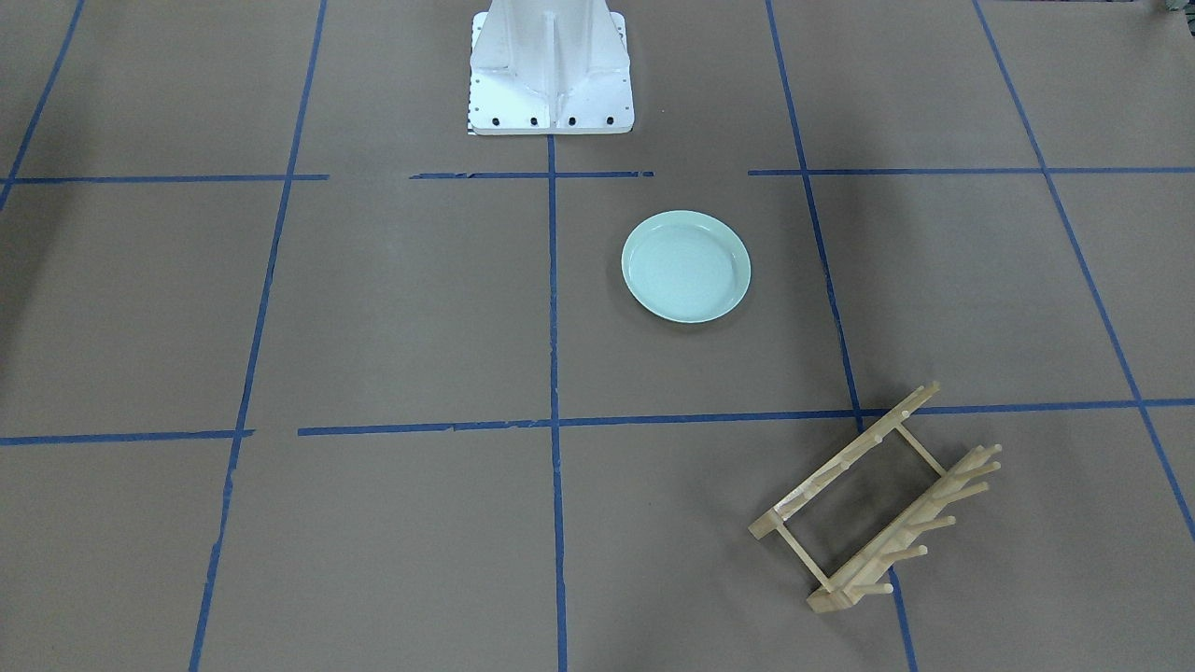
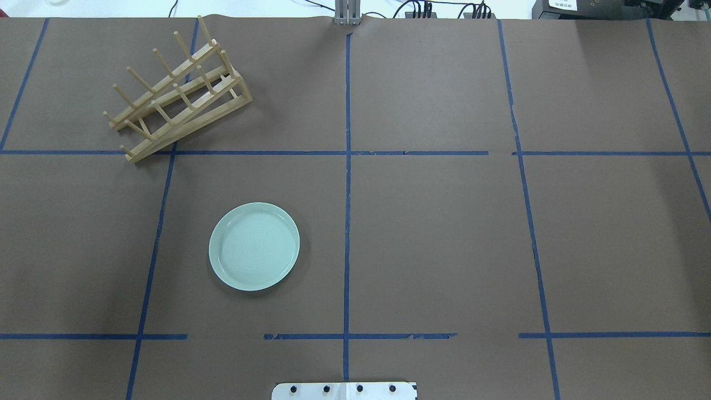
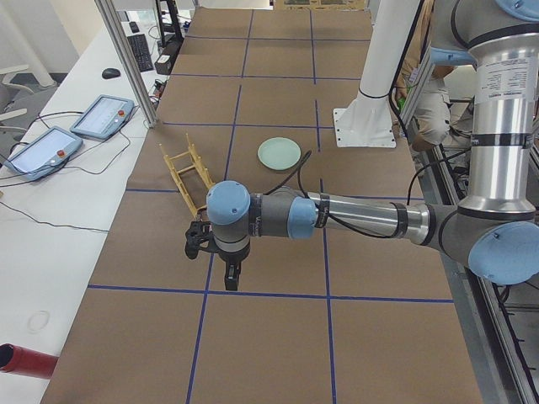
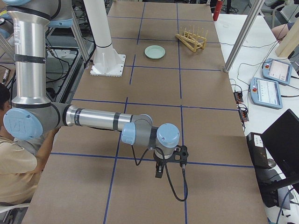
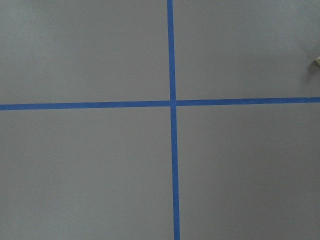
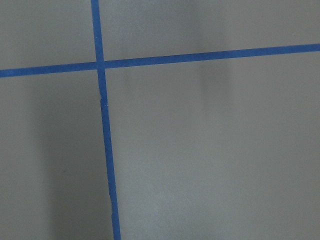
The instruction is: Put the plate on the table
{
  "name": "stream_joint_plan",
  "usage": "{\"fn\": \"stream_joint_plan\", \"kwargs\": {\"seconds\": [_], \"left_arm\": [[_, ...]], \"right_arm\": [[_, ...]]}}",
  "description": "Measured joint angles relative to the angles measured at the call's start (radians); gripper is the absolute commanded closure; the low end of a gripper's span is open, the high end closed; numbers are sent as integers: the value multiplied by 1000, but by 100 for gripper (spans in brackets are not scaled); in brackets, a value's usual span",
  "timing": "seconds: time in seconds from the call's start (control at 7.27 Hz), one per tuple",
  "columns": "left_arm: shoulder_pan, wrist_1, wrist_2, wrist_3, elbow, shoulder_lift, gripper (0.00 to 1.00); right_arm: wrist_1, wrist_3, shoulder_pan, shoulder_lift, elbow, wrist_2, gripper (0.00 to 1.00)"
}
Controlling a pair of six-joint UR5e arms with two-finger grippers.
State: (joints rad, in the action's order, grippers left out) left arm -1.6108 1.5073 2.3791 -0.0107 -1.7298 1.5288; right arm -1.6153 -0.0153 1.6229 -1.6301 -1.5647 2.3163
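The pale mint-green plate [image 1: 686, 266] lies flat on the brown table [image 1: 373, 308], in the square in front of the robot base, on my left side in the overhead view [image 2: 254, 245]. Nothing touches it. My left gripper [image 3: 232, 273] shows only in the exterior left view, pointing down over the table end, far from the plate [image 3: 279, 154]; I cannot tell whether it is open or shut. My right gripper [image 4: 160, 170] shows only in the exterior right view, far from the plate [image 4: 154, 52]; I cannot tell its state. Both wrist views show only bare table and blue tape.
A light wooden peg rack [image 2: 178, 91] stands empty at the far left of the table, beyond the plate; it also shows in the front-facing view [image 1: 873, 499]. The white robot base [image 1: 551, 70] stands at the near edge. Tablets [image 3: 42, 151] lie on a white side table.
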Motion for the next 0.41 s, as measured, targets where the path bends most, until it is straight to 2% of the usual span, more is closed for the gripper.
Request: {"fn": "stream_joint_plan", "kwargs": {"seconds": [0.41], "left_arm": [[0, 3, -1, -3, 5, 2, 0]], "right_arm": [[0, 0, 0, 0, 0, 0, 0]]}}
